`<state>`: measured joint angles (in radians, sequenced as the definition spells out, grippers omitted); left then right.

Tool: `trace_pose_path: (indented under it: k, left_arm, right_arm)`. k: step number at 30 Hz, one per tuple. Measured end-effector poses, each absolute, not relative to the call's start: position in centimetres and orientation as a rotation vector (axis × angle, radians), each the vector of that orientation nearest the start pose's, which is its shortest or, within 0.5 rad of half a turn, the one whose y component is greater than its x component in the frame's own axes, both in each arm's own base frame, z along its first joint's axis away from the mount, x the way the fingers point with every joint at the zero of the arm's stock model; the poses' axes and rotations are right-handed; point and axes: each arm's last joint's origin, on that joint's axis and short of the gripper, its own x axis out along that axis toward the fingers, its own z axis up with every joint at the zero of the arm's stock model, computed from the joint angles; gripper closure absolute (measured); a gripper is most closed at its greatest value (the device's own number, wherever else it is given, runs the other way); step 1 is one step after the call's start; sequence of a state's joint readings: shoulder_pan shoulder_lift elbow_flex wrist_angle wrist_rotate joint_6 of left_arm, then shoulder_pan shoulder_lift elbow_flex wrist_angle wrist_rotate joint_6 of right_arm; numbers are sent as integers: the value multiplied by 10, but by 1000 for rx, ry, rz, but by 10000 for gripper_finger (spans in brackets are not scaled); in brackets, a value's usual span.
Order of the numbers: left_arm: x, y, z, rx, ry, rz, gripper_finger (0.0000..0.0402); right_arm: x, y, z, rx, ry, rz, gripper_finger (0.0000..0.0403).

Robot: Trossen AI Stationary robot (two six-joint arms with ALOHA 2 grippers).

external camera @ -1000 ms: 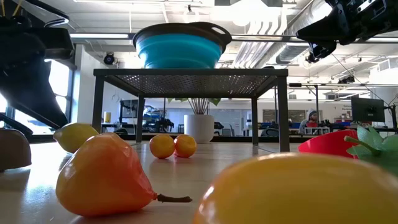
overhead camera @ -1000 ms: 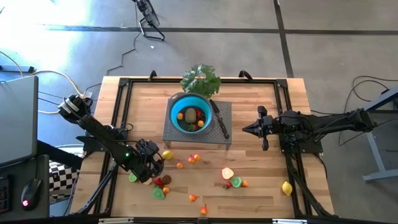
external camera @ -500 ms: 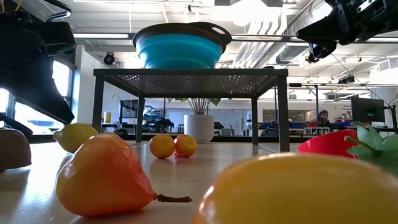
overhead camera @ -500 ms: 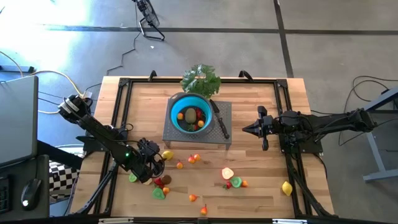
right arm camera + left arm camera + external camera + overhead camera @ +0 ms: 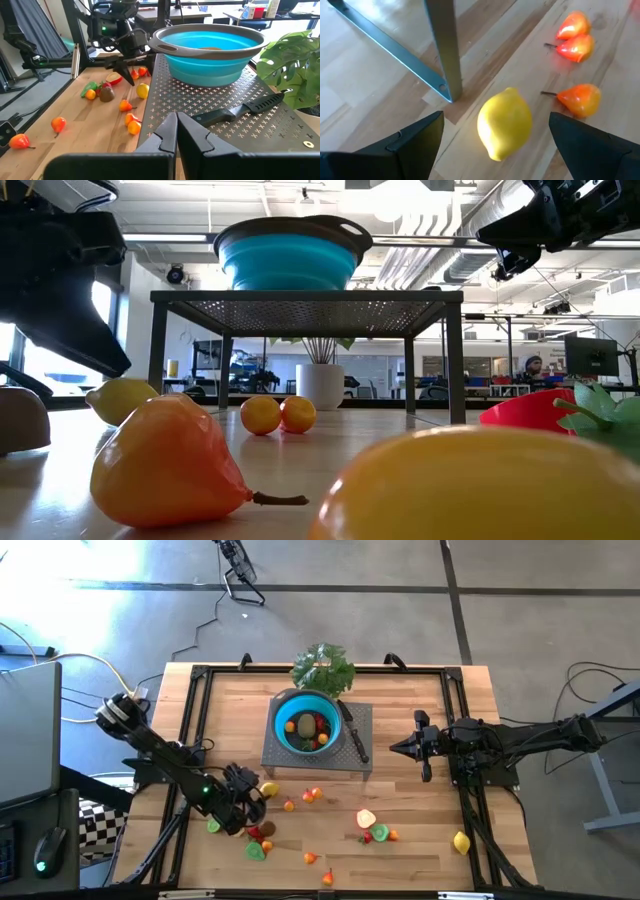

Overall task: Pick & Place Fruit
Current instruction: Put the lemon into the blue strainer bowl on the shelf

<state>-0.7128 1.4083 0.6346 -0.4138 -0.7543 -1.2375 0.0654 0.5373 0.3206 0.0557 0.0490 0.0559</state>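
- We saw the left tool [image 5: 490, 137] spread wide, empty, a yellow lemon [image 5: 504, 123] between its fingers on the worktop [image 5: 365, 85].
- The right tool [image 5: 176, 131] waited shut, empty.

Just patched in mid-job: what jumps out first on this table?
The blue bowl, already holding several fruits, sits on a perforated metal stand at the table's far middle, a black-handled knife beside it. In front of it, small toy fruits lie scattered over the wood. The left gripper hangs open just over a yellow lemon near the stand's leg, while the right gripper waits shut to the stand's right.
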Motion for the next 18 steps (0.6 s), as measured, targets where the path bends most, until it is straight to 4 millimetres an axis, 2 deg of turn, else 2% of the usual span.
trace_pose_path:
  k: [18]
  left_arm:
    - [197,-143,117,-337,687,589,48]
  right_arm:
    - [141,8,229,47,161,12,400]
